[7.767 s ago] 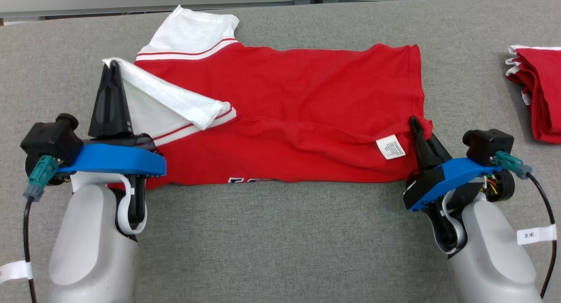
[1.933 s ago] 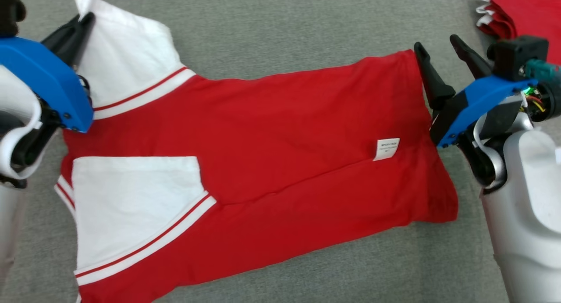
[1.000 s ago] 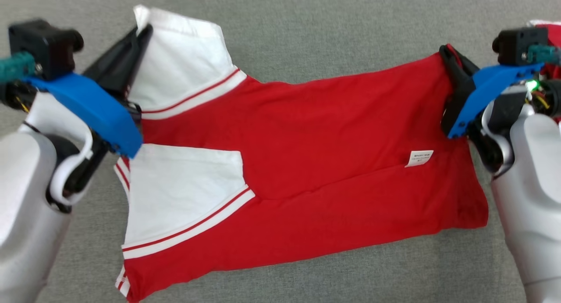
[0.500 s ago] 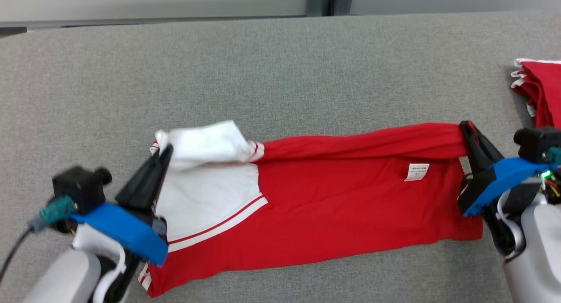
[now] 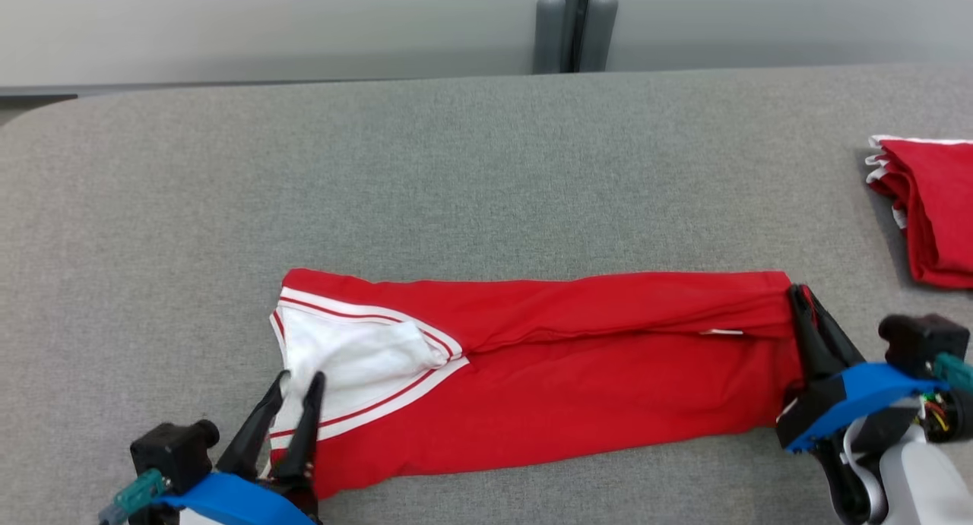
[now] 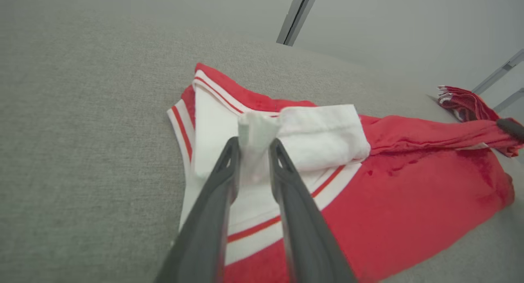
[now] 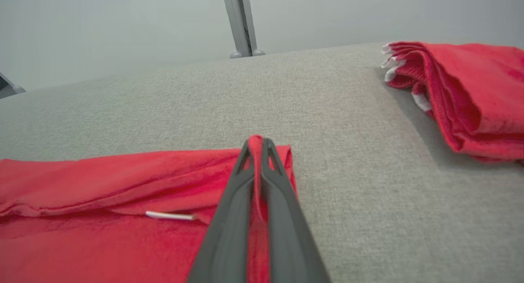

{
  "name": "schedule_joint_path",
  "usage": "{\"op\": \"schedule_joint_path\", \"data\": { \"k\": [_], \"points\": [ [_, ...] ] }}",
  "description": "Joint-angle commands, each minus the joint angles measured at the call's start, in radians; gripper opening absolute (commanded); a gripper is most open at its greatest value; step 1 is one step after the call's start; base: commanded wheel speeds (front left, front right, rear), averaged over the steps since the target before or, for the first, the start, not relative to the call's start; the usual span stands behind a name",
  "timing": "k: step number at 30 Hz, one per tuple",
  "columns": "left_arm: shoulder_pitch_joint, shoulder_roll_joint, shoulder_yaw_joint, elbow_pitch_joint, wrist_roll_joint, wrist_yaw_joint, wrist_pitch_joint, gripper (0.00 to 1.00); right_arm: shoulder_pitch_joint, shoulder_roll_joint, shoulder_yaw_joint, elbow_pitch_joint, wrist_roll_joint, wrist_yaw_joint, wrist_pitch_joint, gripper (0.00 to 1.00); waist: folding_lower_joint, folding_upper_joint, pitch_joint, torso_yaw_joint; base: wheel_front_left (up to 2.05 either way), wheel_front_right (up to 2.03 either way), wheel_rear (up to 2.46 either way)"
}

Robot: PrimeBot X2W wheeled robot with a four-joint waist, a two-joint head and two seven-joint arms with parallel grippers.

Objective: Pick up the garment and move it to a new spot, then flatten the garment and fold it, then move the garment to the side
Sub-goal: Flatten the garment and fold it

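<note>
Left gripper (image 5: 300,377) at the near left end of the red shirt (image 5: 570,373), fingers parted, a fold of the white sleeve (image 5: 350,354) between the tips. Not clear whether pressed or merely lying there. Right gripper (image 5: 798,291) at the opposite end, fingers closed tight on the far right corner of the red cloth, pinched fabric visible between them. Shirt stretched out as a long folded band across the near part of the grey table (image 5: 456,168), top edge doubled over toward the robot, small white label (image 7: 170,215) peeking from under the fold just beside the right fingers. Stack of folded red clothes (image 5: 931,206) well apart, at the far right.
</note>
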Motion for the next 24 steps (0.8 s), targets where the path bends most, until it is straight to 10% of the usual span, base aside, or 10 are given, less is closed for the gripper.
{"op": "schedule_joint_path", "data": {
  "k": [1,24],
  "points": [
    [0.015,-0.018,0.014,0.012,-0.015,-0.005,-0.024,1.00,0.033,0.011,-0.018,-0.004,-0.006,0.000,-0.021,1.00,0.0002,0.0000,-0.015,-0.001,0.00,0.00,0.00],
    [0.090,-0.195,0.301,-0.104,0.237,0.126,-0.072,1.00,0.043,0.044,-0.107,0.040,-0.102,0.000,-0.001,1.00,0.0002,0.0000,-0.067,0.038,0.00,0.00,0.00]
  ]
}}
